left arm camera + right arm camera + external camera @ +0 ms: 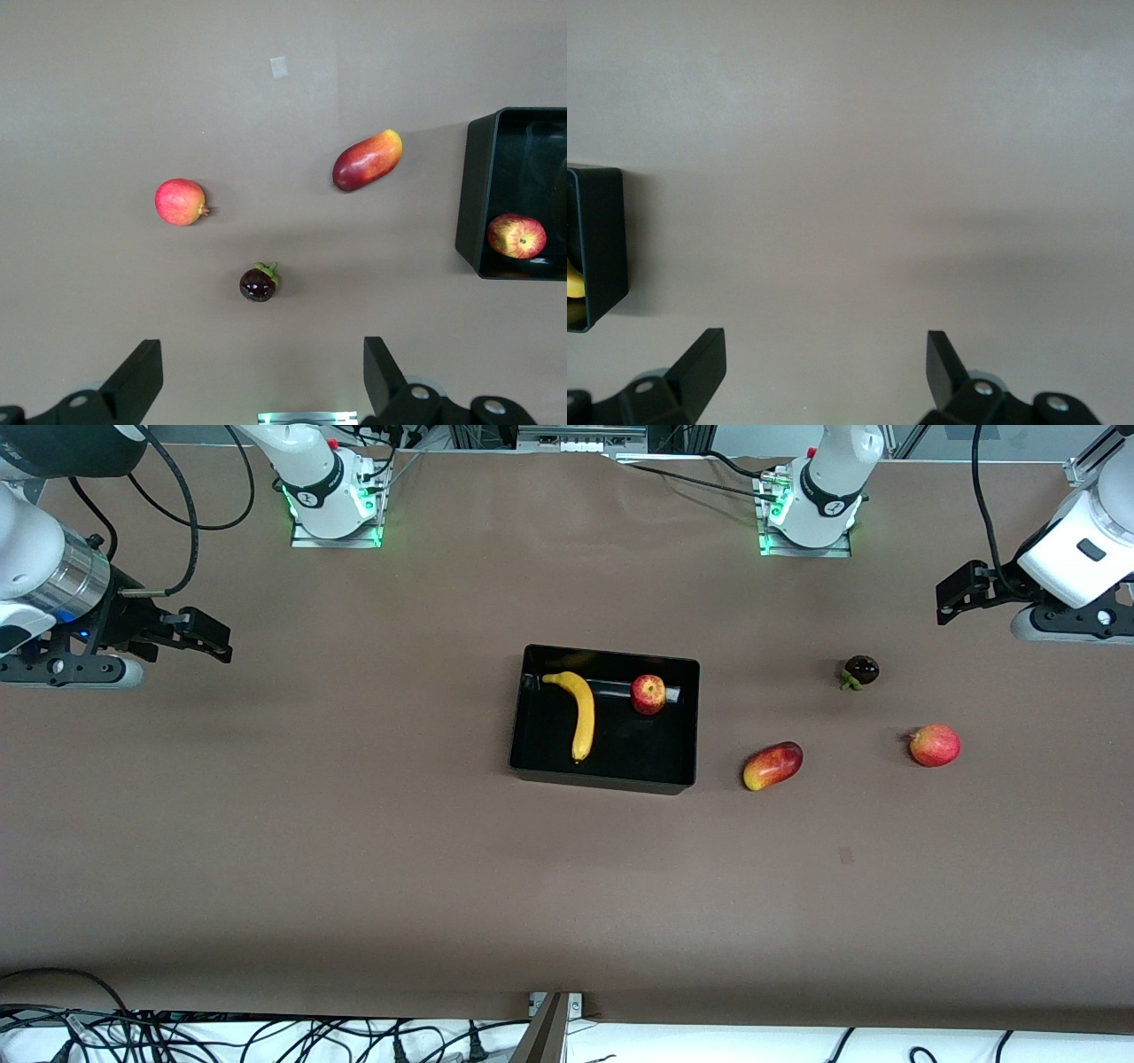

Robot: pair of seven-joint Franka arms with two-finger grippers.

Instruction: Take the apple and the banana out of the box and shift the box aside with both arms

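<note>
The black tray [620,757] sits mid-table. The yellow banana [580,713] lies in it toward the right arm's end. The small red apple [648,693] sits in it toward the left arm's end. My left gripper [946,602] is open and empty, held above the table at the left arm's end. Its wrist view shows its open gripper [263,376], the tray's wall [474,195] and the apple [516,236]. My right gripper [213,638] is open and empty above the right arm's end. Its wrist view shows its gripper [826,367], a tray corner [602,239] and a bit of banana [572,283].
An oblong red-yellow mango [772,765] lies beside the tray toward the left arm's end. A round red fruit [935,745] and a dark mangosteen [860,671] lie farther that way. All three show in the left wrist view: mango [367,160], red fruit [181,202], mangosteen [258,283].
</note>
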